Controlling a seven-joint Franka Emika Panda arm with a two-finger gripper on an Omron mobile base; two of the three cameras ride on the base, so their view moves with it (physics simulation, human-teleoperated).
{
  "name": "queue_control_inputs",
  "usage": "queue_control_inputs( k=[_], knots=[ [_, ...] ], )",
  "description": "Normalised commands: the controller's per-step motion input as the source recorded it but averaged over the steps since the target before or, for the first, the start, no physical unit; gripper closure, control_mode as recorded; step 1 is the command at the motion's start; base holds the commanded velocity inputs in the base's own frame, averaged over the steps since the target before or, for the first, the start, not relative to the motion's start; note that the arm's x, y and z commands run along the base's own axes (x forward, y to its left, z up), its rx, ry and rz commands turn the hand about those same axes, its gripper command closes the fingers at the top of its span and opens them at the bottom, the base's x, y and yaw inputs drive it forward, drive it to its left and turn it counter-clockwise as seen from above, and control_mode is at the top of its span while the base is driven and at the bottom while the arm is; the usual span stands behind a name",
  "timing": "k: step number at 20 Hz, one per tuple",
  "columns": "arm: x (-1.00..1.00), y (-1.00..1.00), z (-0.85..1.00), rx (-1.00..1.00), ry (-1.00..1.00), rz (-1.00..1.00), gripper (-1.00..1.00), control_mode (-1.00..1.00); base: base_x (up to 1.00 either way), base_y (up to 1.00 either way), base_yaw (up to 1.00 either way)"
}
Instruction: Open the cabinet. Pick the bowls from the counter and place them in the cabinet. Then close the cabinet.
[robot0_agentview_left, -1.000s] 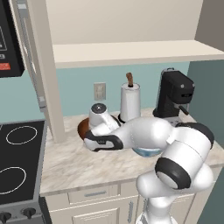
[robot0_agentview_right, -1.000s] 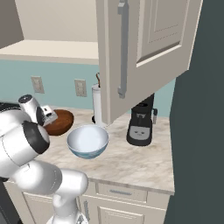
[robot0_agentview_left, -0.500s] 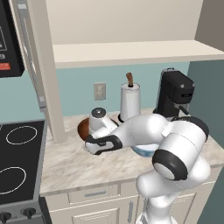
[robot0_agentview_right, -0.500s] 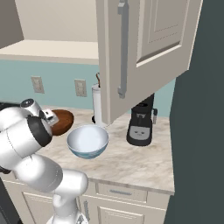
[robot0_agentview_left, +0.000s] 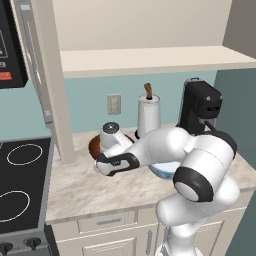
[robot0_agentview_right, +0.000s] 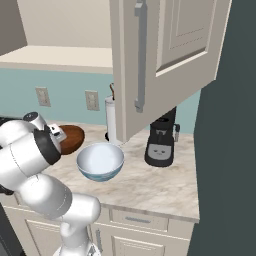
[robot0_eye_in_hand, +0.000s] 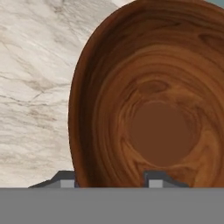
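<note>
Scanning L to R in left base view: black stovetop (robot0_agentview_left: 17, 187) fills lower left, cabinet (robot0_agentview_left: 150, 55) open w/ pale shelf across the top, its left door (robot0_agentview_left: 47, 75) edge-on at upper left. Counter (robot0_agentview_left: 90, 187) runs across mid frame. Brown bowl (robot0_agentview_left: 94, 146) sits center-left on the counter, mostly hidden behind the wrist. Gripper (robot0_agentview_left: 102, 162) is down at that bowl. White/blue bowl (robot0_agentview_left: 165, 171) is just right of it, only a sliver showing under the forearm. Wall outlet (robot0_agentview_left: 114, 104), paper towel roll (robot0_agentview_left: 149, 116) and black coffee machine (robot0_agentview_left: 200, 107) line the back wall, center to right.

Right base view, L to R: arm at left edge, brown bowl (robot0_agentview_right: 71, 139) center-left on counter (robot0_agentview_right: 150, 185), partly behind the arm; white/blue bowl (robot0_agentview_right: 100, 161) just right and nearer the cam, close beside but can't tell if touching. Open right door (robot0_agentview_right: 165, 55) w/ silver bar handle (robot0_agentview_right: 140, 55) hangs across upper center, coffee machine (robot0_agentview_right: 161, 142) below it at center-right.

Hand view: counter (robot0_eye_in_hand: 35, 78) on the left, brown bowl (robot0_eye_in_hand: 153, 96) fills center and right. Fingertips (robot0_eye_in_hand: 65, 179) at bottom straddle the bowl's near rim, one outside the wall, one inside. Jaws part-way spread; can't tell if they're actually clamping the rim.
</note>
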Motion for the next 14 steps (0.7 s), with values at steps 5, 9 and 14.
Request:
queue_control_inputs(
  k=[5,9,14],
  knots=[
    [0.0,0.0,0.0,0.0,0.0,0.0,1.0,-1.0,0.0,0.0,0.0],
    [0.0,0.0,0.0,0.0,0.0,0.0,1.0,-1.0,0.0,0.0,0.0],
    [0.0,0.0,0.03,0.0,-0.07,0.0,1.0,-1.0,0.0,0.0,0.0]
  ],
)
